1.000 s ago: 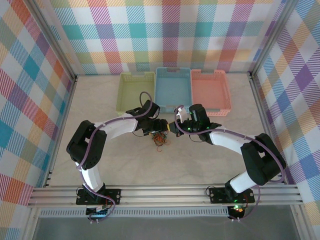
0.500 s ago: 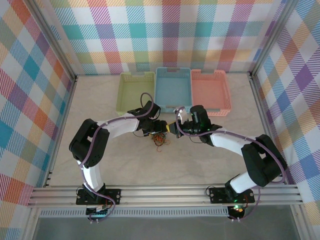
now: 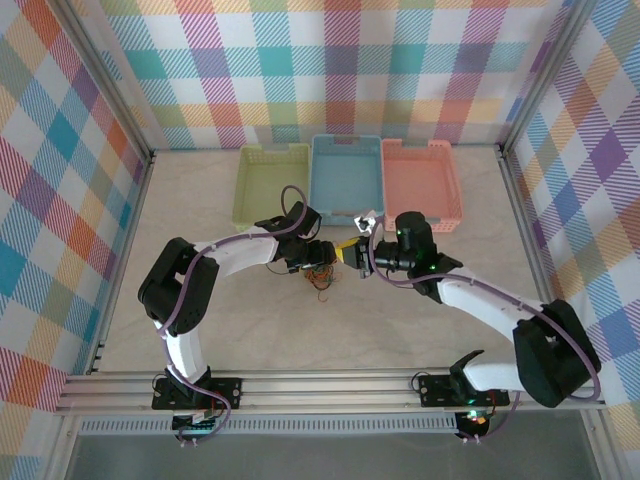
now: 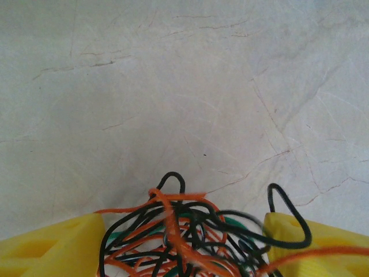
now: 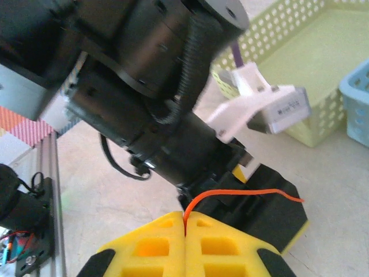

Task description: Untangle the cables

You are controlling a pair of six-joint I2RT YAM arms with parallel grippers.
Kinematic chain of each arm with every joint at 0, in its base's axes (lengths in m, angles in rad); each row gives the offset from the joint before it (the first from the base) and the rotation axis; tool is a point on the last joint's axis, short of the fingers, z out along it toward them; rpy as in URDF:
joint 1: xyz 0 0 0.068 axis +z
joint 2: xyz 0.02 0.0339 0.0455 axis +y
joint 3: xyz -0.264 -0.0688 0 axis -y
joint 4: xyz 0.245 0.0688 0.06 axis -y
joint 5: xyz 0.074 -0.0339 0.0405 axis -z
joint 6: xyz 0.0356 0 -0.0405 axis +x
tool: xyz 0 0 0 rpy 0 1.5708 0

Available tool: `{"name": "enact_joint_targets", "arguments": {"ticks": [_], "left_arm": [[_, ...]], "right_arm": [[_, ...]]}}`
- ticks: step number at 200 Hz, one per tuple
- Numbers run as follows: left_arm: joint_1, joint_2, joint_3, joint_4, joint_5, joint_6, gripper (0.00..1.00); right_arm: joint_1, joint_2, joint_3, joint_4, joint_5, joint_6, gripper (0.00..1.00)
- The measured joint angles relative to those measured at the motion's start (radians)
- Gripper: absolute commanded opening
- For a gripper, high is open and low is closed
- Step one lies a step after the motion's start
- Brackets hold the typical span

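Note:
The cables are a tangle of thin orange, black and green wires on the table, seen from above as a small clump. My left gripper is open and straddles the tangle. Its yellow fingers stand at either side, and a black loop lies over the right one. One orange strand runs off to the right. My right gripper is shut on a single orange cable, which rises from between its closed yellow tips. From above, the right gripper is just right of the tangle and faces the left gripper.
Three baskets stand side by side behind the arms: green, blue and pink. The left arm's black wrist is close in front of the right gripper. Bare table lies in front of the tangle.
The right arm has moved up with the orange cable pinched, and its elbow has swung outward. The left arm has stayed over the tangle.

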Motion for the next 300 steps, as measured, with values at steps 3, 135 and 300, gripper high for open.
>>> {"name": "enact_joint_targets", "arguments": {"ticks": [3,135,300], "left_arm": [[0.0,0.0,0.0,0.0,0.0,0.0,0.72],[0.0,0.0,0.0,0.004,0.018,0.0,0.67],[0.0,0.0,-0.013,0.027,0.018,0.0,0.62]], "right_arm": [[0.0,-0.004,0.0,0.0,-0.002,0.0,0.0],[-0.001,-0.314,-0.089,-0.098,0.299,-0.002,0.0],[-0.249,-0.279,-0.089,-0.351,0.805,0.242,0.0]]}}
